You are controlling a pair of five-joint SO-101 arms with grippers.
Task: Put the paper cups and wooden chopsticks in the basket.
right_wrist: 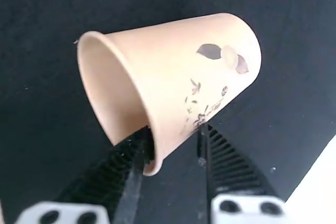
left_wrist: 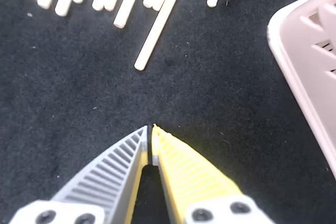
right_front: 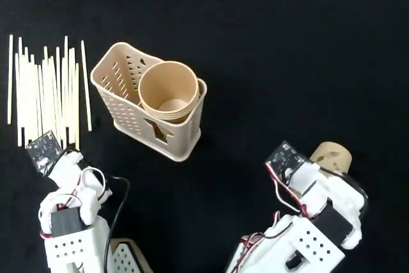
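bright, even light, seemingly from above; faint shadows on the black table [right_front: 287, 62].

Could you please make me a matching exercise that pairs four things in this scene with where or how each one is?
1. chopsticks
2. basket
3. loose cup
4. left gripper

A. shut and empty
B. with its rim between the right gripper's closing fingers
C. lying in a row on the table
D. holding stacked cups

Pairs: 1-C, 2-D, 3-B, 4-A

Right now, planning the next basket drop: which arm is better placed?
Right: its gripper is closing on a paper cup's rim; the left gripper is shut and empty, short of the chopsticks.
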